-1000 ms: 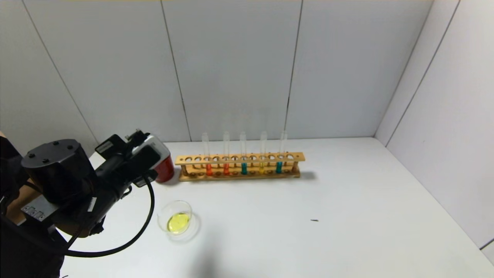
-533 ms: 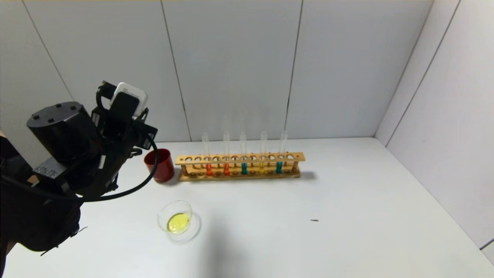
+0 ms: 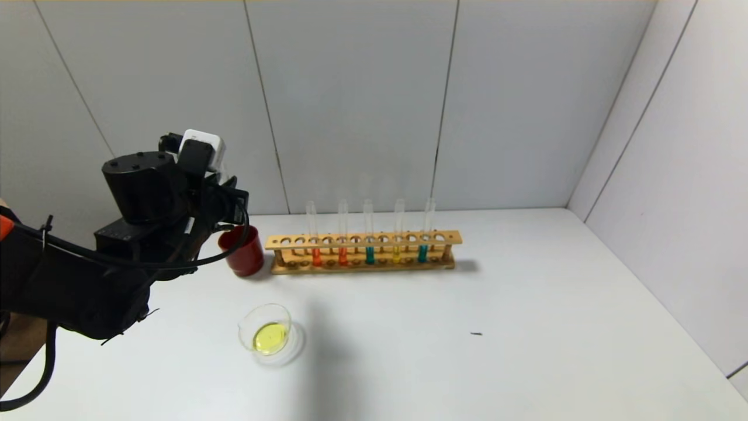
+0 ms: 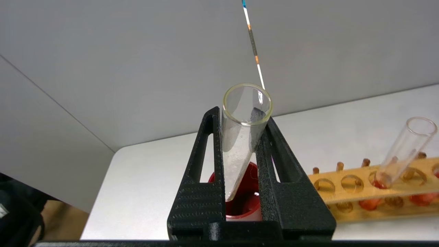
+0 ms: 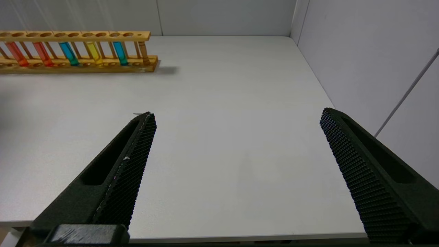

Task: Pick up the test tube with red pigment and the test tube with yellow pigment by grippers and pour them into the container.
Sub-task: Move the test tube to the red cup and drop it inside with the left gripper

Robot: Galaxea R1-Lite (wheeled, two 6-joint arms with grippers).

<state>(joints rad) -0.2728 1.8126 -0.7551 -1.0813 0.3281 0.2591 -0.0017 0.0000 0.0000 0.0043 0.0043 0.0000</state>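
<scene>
At the left of the head view my left gripper (image 4: 244, 144) is raised over the dark red cup (image 3: 242, 250), which stands just beside the left end of the wooden rack (image 3: 362, 252). My two fingers (image 4: 202, 171) are clamped on an emptied glass tube (image 4: 241, 137) — its long axis runs up between them, the open mouth toward the wall, the rounded bottom down over the red cup, a little tilted. In the rack, at the centre of the head view, five tubes stand upright: the test tube with red pigment (image 3: 316, 234) at the left, a second orange-red one beside it, then teal, then the test tube with yellow pigment (image 3: 397, 231), then teal again. The container (image 3: 266, 330) sits in the lower left-centre of the head view, nearer to me than the rack and well apart from it, with yellow liquid in its bottom. Between it and the rack the table (image 3: 497, 304) is bare. My right gripper (image 5: 236, 120) hangs above the table, fingers wide apart and holding nothing — the rack lies far off in the upper left of its view.
</scene>
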